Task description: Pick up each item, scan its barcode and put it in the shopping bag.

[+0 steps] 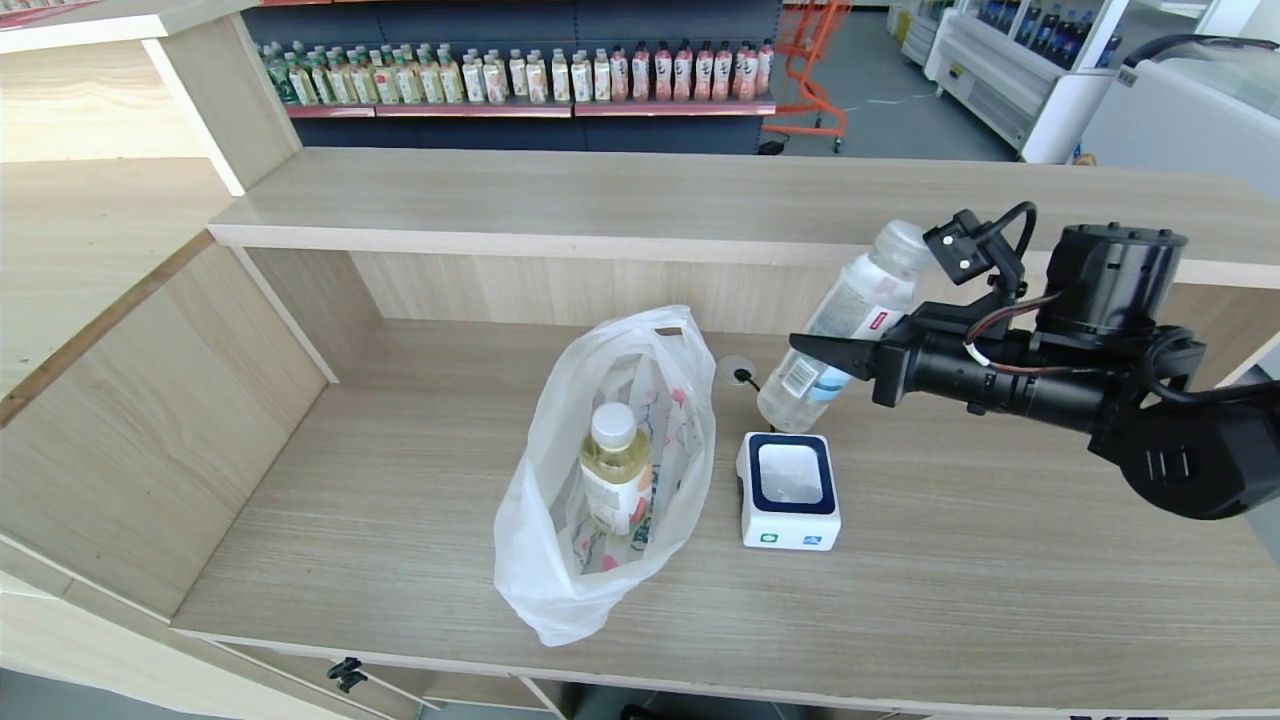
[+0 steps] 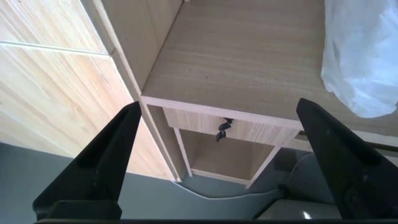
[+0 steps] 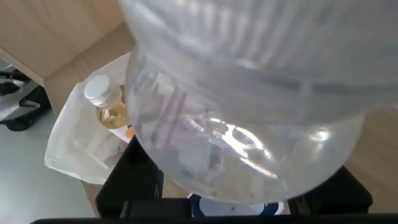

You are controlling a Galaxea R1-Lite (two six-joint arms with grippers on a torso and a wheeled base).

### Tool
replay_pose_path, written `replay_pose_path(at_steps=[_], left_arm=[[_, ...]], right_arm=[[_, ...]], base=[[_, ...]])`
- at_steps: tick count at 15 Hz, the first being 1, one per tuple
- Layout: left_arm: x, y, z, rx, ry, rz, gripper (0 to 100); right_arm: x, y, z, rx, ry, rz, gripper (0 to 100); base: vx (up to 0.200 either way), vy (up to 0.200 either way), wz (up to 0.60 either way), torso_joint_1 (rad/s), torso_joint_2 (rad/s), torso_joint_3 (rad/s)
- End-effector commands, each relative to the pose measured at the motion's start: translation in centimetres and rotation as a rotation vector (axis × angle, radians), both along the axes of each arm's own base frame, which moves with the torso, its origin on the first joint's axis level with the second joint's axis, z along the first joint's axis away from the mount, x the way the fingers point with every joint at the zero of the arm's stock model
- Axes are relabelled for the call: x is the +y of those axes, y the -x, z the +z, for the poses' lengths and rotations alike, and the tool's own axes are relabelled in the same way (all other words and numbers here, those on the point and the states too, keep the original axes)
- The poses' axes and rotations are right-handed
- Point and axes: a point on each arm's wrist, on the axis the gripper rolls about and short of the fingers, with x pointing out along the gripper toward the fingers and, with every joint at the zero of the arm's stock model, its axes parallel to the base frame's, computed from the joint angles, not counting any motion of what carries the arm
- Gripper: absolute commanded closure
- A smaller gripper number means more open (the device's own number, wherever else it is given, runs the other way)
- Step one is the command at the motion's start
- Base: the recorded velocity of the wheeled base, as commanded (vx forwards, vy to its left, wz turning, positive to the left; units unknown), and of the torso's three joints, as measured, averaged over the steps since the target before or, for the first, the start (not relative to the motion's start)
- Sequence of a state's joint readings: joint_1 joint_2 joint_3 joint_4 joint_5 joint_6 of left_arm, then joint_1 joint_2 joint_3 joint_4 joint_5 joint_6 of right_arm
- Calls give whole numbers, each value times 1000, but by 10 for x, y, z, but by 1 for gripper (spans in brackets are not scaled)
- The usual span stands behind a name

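Right now the right gripper has its 2 fingers clamped around the middle of a clear water bottle. The bottle is held tilted in the air, with its lower end hanging just behind the white scanner on the wooden counter. Just to the left of the scanner stands the open plastic shopping bag, and inside it sits 1 bottle of yellow drink with a white cap, upright. The left gripper hangs off the counter's front edge, near the bag's lower corner and above a drawer key. Its jaws are spread wide with nothing between them.
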State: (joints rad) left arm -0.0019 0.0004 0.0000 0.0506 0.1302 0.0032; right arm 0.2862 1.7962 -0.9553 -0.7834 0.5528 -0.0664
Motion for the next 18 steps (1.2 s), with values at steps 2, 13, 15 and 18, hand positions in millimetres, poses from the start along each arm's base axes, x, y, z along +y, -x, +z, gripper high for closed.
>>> replay_pose_path(at_steps=[2,13,15,18], left_arm=[[0,0,0,1,-1,0,0],[0,0,0,0,-1,0,0],[0,0,0,1,-1,0,0],[0,0,0,1,-1,0,0]], right_arm=[[15,-11,-10,46,-16,9,100],[74,-41,-76,59,-11,11,100],[85,-48,-92,44,-11,4,100],[97,-55,-106,-6,18,26,100]], base=[[0,0,0,0,0,0],[0,0,0,0,0,0],[0,0,0,0,0,0],[0,0,0,0,0,0]])
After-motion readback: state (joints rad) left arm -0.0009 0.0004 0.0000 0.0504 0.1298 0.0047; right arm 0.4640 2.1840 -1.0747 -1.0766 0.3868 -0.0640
